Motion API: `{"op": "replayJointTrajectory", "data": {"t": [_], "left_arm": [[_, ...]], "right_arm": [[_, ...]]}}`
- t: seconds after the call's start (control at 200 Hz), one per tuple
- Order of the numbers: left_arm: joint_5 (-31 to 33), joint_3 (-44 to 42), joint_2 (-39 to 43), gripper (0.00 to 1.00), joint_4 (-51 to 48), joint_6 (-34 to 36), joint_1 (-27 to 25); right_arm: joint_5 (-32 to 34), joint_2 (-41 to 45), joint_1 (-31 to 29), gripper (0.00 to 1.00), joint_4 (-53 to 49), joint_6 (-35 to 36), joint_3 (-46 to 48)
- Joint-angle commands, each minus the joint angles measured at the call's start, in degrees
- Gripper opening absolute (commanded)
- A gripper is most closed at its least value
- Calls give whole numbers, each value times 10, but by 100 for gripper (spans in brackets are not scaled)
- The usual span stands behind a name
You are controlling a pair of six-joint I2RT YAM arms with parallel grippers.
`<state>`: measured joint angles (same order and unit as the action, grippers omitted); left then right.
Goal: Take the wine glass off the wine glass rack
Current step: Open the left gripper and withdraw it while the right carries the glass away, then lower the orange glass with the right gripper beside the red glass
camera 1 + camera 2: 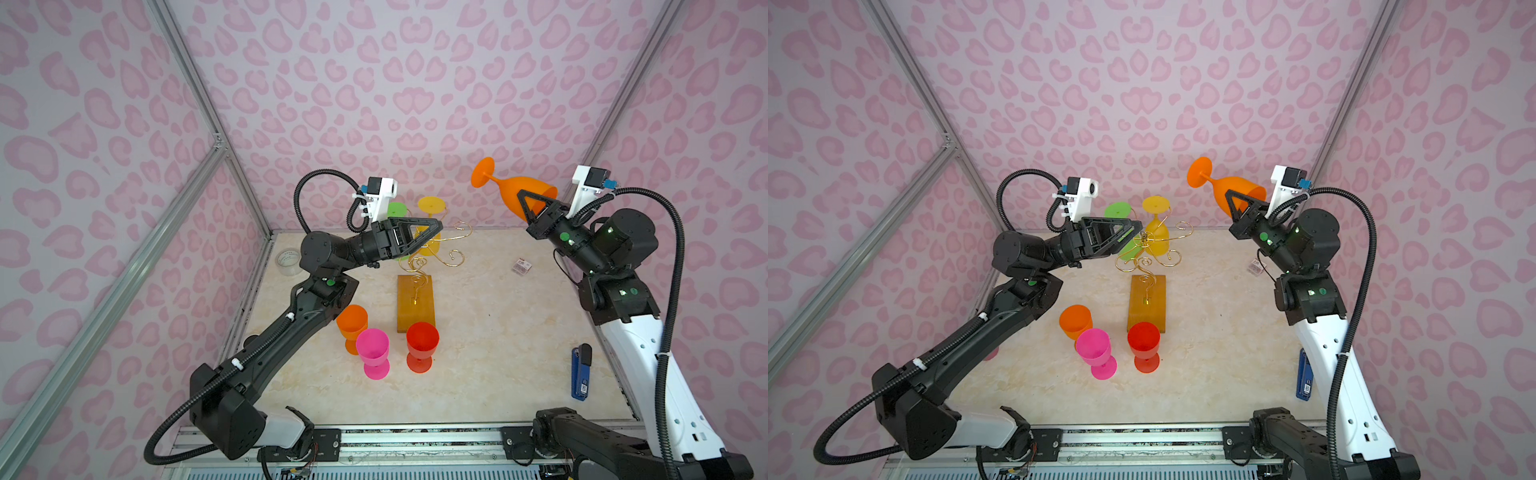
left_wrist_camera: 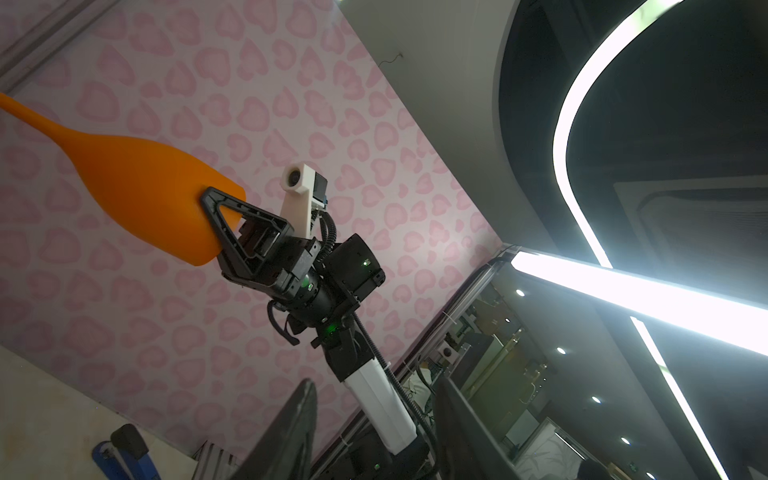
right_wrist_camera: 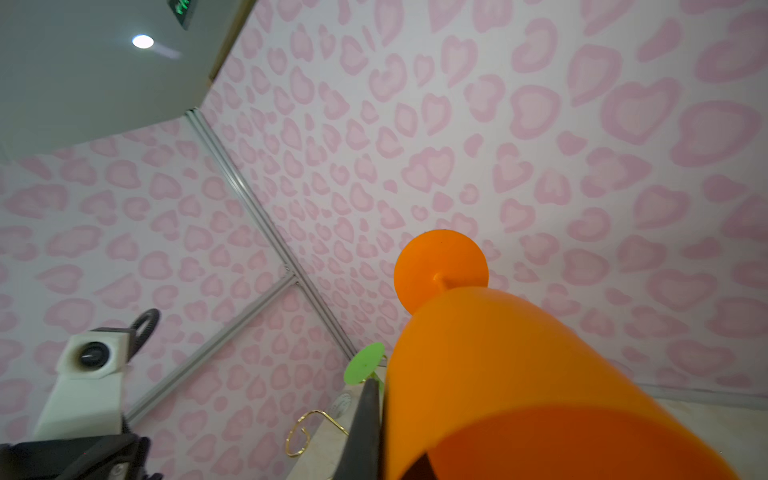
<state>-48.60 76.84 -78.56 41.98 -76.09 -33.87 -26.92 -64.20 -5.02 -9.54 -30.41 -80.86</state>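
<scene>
Black arms (image 1: 291, 328), white covers (image 1: 648, 374), ribbed cables (image 1: 678, 266), white camera mounts (image 1: 382, 195); left gripper (image 1: 437, 231) and right gripper (image 1: 523, 198) triangular-framed

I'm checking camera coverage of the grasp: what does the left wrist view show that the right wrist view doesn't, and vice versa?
Only the left wrist view: the whole right gripper clamped on the rim of the orange plastic wine glass, and a blue stapler-like tool. Only the right wrist view: that glass's round foot, the foot disc of a green wine glass and a scroll end of the gold wire wine glass rack. Both: the orange bowl and the pink heart-patterned wall.
</scene>
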Motion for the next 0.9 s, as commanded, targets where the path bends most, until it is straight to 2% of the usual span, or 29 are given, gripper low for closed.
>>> {"op": "replayJointTrajectory", "data": {"t": [0.0, 0.105, 0.235, 0.32, 0.39, 0.47, 0.68, 0.76, 0.895], "left_arm": [[49, 26, 43, 52, -221, 209, 0], [136, 37, 87, 59, -348, 311, 2], [267, 37, 135, 68, -438, 392, 4], [332, 37, 157, 70, -475, 427, 7], [367, 36, 170, 70, -493, 441, 11], [385, 33, 181, 71, -502, 449, 16], [389, 29, 193, 70, -507, 447, 32], [387, 27, 195, 70, -508, 445, 37], [382, 26, 196, 70, -505, 440, 42]], "right_arm": [[88, 11, 25, 0, -217, 86, -12], [103, 8, 45, 0, -289, 110, -19], [111, 8, 42, 0, -335, 129, 5], [126, -3, 24, 0, -376, 149, 15], [155, -19, -15, 0, -420, 170, 18], [194, -36, -72, 0, -456, 180, 30], [230, -80, -201, 0, -541, 187, 39], [243, -90, -227, 0, -566, 188, 26], [209, -101, -245, 0, -569, 193, 28]]}}
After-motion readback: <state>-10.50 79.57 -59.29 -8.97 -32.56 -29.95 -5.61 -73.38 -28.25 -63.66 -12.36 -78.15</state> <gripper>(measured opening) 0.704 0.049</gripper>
